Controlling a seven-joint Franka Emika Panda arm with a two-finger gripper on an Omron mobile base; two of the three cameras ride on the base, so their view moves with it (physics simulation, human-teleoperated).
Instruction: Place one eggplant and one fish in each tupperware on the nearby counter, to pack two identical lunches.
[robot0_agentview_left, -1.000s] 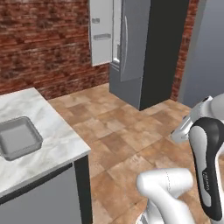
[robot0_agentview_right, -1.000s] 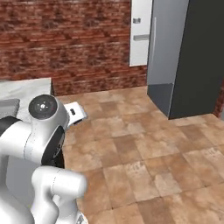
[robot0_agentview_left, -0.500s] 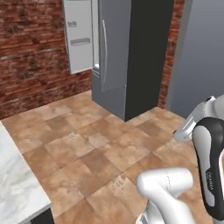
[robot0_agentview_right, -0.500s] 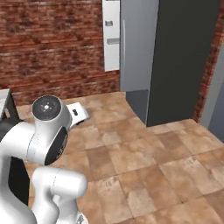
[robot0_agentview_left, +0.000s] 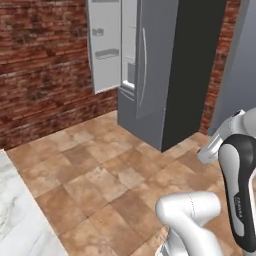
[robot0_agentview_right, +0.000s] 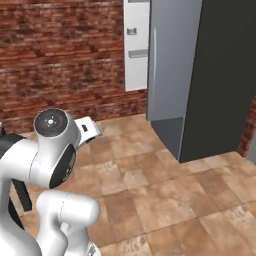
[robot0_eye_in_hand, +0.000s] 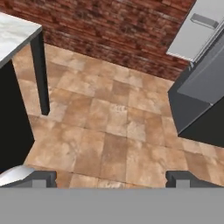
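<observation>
You've got the arm folded up w/ the gripper (robot0_eye_in_hand: 111, 177) aimed down at the tiled floor (robot0_eye_in_hand: 109, 127), jaws wide apart & empty, counter (robot0_agentview_left: 15, 220) corner off to the left, fridge (robot0_agentview_right: 200, 75) ahead.

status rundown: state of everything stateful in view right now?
fridge door: swung open, its inner shelves facing out.
fridge: upright against the brick wall, the other door also open.
gripper: open, empty, over bare tile floor.
counter: one marble corner in view, nothing on the part that shows.
</observation>
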